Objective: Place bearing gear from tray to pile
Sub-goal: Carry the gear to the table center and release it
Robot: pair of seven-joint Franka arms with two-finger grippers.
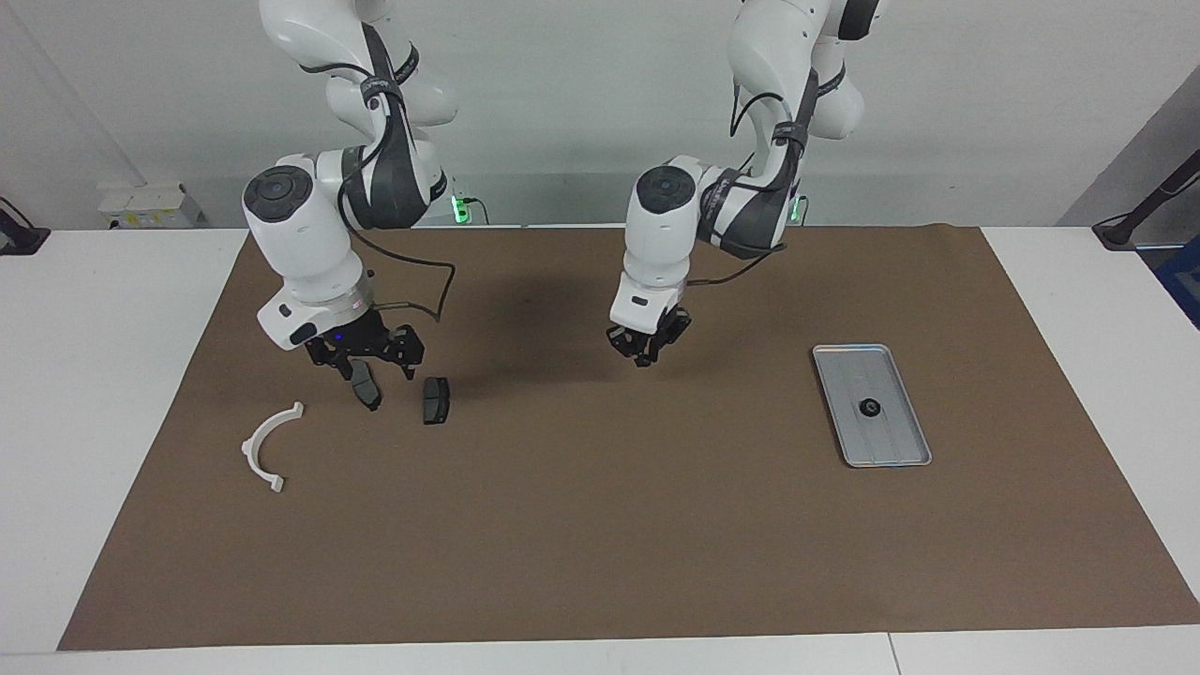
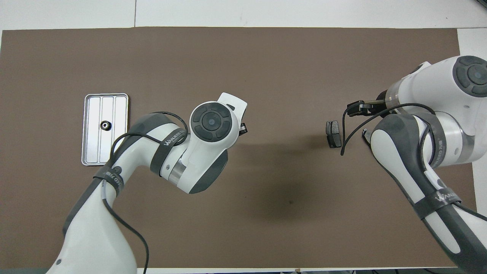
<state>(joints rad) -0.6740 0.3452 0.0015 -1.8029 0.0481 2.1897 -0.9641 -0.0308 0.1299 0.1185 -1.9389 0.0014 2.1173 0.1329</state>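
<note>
The silver-grey tray (image 1: 848,367) (image 2: 121,114) lies on the brown mat toward the left arm's end. A small black bearing gear (image 1: 869,407) (image 2: 105,125) sits in it. The pile lies toward the right arm's end: a white semicircular bracket (image 1: 266,445) and two dark grey pads (image 1: 436,400) (image 1: 367,385). My right gripper (image 1: 364,366) (image 2: 361,121) is open, high over the pad nearest the bracket. The overhead view shows the other pad (image 2: 334,134) and an edge of this one. My left gripper (image 1: 647,349) (image 2: 243,129) hangs over bare mat between pile and tray.
The brown mat (image 1: 600,525) covers most of the white table. A white box (image 1: 150,204) stands on the table near the right arm's base. A dark stand (image 1: 1125,230) is at the table's corner by the left arm.
</note>
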